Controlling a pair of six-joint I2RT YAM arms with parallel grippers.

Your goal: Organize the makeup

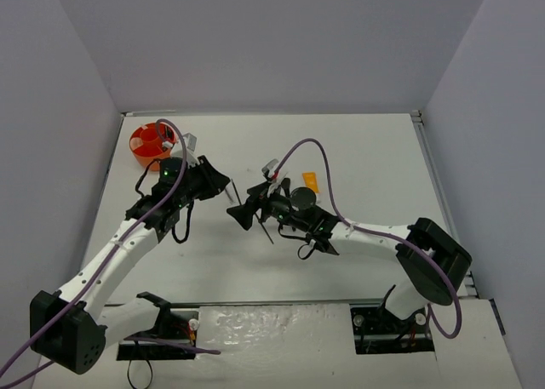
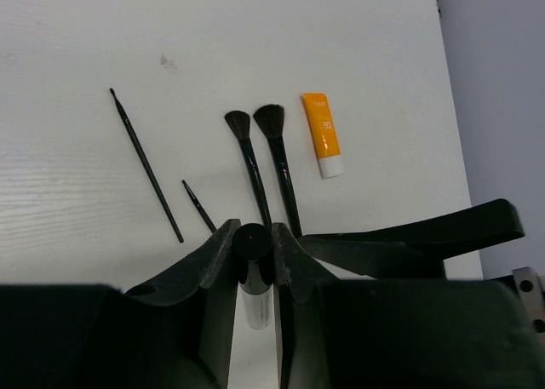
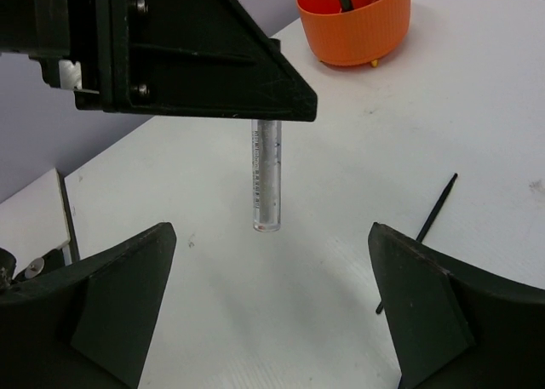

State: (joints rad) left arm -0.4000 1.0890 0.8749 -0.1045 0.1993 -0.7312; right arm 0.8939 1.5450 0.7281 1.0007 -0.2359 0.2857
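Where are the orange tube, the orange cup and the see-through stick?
orange tube [image 2: 323, 132]: left wrist view, on its orange body.
orange cup [image 3: 353, 31]: right wrist view, on its ribbed outer wall.
see-through stick [image 3: 266, 180]: right wrist view, on its clear middle.

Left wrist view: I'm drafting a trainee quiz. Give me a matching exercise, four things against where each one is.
Things
1. clear vial
2. orange-white tube
3. two black brushes
4. long black pencil

Places
A. farthest left on the table
B. held between the left gripper's jaws
C. farthest right on the table
D. side by side, just left of the orange-white tube

Pairs: 1-B, 2-C, 3-D, 4-A
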